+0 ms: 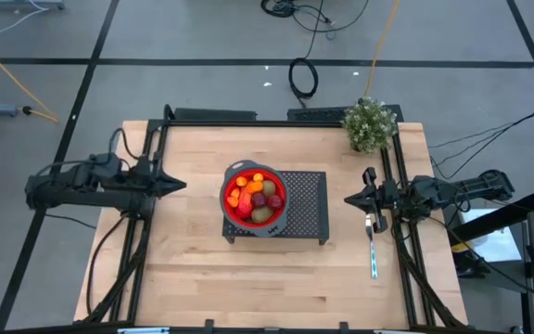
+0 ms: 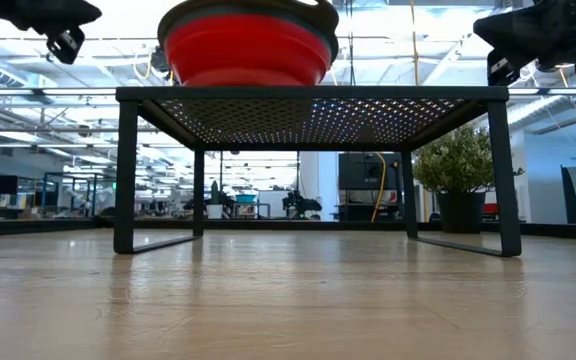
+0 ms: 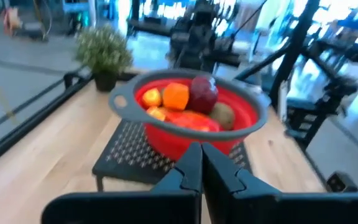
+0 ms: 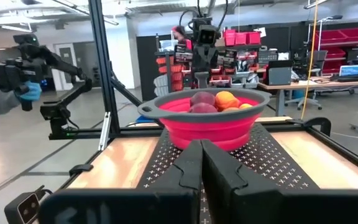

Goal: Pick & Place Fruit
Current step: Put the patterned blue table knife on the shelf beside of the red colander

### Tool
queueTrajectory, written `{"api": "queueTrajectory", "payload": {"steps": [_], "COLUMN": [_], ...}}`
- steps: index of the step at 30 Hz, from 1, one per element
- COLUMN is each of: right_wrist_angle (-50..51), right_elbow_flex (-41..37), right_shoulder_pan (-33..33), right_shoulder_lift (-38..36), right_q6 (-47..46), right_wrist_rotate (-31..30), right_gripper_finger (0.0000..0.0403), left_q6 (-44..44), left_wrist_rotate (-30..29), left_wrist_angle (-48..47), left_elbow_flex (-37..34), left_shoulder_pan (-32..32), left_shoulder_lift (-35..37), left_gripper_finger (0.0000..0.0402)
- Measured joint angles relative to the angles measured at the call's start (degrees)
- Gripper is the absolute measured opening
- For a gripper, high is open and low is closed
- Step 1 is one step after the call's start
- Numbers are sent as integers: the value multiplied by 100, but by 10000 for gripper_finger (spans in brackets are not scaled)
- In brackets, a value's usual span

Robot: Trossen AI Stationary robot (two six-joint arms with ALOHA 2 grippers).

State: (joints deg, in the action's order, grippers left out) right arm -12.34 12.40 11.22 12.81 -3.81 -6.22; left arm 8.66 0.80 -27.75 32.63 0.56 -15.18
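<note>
**In the bowl: all the fruit we can see**

In the middle of the table, the fruit [image 1: 255, 196] sits piled in a red bowl [image 1: 229, 210]. We can see orange balls, a dark red one, a brown oval and a long red-orange piece. The bowl stands on a black rack [image 1: 306, 209] with little holes.

No fruit lies loose on the table [image 1: 188, 278], so the job looks done, or not yet begun.

The left gripper [image 1: 180, 185] waits by the left edge, shut tight and holding nothing. The right gripper [image 1: 350, 199] waits by the right edge, shut and empty too. A small plant [image 1: 370, 123] stands at the far right corner. A thin utensil [image 1: 373, 249] lies near the right edge.
</note>
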Motion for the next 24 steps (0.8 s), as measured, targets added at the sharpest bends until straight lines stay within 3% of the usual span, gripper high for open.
{"api": "queueTrajectory", "payload": {"steps": [6,13,17,24], "right_wrist_angle": [-201,-728,-701,558], "right_elbow_flex": [0,56,410,1648], "right_shoulder_pan": [2,2,16,19], "right_shoulder_lift": [11,63,373,1115], "right_q6": [-2,-2,0,-186], "right_wrist_rotate": [-427,-426,-422,-107], "right_gripper_finger": [0,0,0,0], "left_q6": [0,-39,-87,-100], "left_wrist_rotate": [45,77,78,84], "left_wrist_angle": [254,269,151,275], "left_elbow_flex": [-640,-1211,-1400,-1525], "left_shoulder_pan": [0,0,0,0], "left_shoulder_lift": [744,1464,1482,1486], "left_gripper_finger": [6,10,8,9]}}
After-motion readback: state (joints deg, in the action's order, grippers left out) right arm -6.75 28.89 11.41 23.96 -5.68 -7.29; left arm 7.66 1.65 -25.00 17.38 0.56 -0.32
